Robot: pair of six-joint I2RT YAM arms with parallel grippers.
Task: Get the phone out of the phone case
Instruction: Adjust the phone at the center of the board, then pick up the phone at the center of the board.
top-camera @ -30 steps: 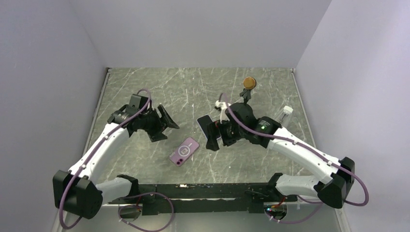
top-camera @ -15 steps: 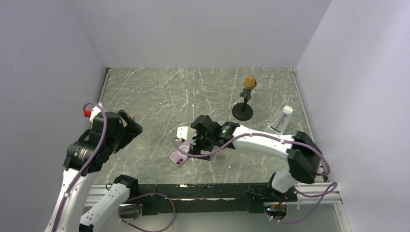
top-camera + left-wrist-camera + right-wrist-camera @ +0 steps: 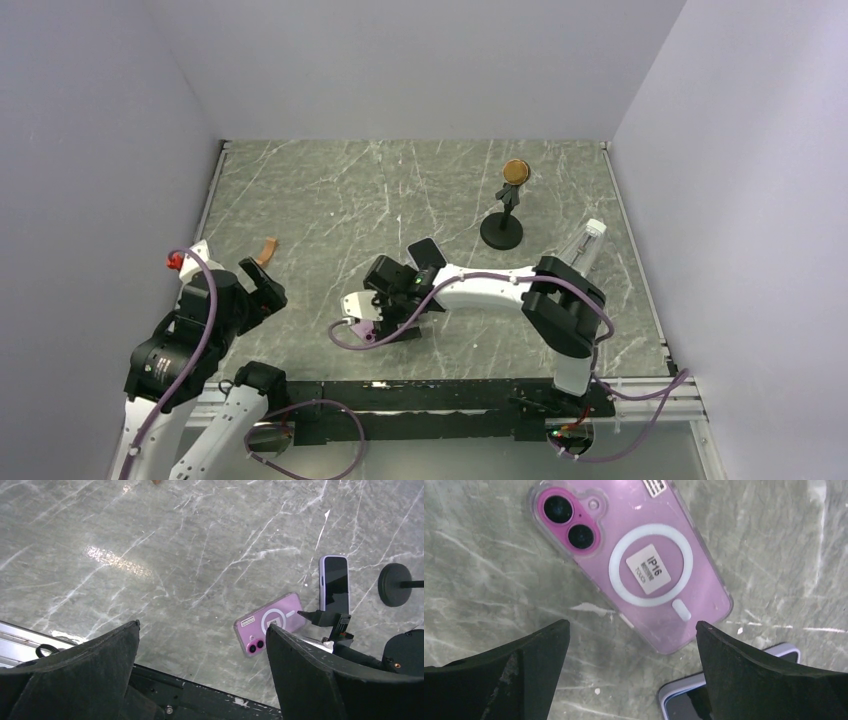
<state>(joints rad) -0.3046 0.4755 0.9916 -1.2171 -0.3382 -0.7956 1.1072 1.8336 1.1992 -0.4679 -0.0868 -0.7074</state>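
A clear phone case (image 3: 639, 565) with a white ring lies back up on the table, with a pink two-camera phone inside it; it also shows in the left wrist view (image 3: 270, 624) and, partly hidden, in the top view (image 3: 370, 335). The lavender-blue phone (image 3: 425, 252) lies bare, screen up, just beyond the case (image 3: 334, 584), its corner at the bottom of the right wrist view (image 3: 684, 702). My right gripper (image 3: 631, 625) is open and empty, hovering over the case's lower end (image 3: 372, 312). My left gripper (image 3: 262, 295) is open and empty, raised at the front left (image 3: 202, 625).
A black stand (image 3: 501, 232) with a round brown top stands at the back right. A small clear bottle (image 3: 588, 240) lies near the right wall. A small orange piece (image 3: 265, 250) lies at the left. A black rail (image 3: 420, 400) runs along the front edge.
My right gripper moved left and forward, from the lavender-blue phone to above the cased pink phone. My left arm pulled back toward the front left corner, uncovering the orange piece.
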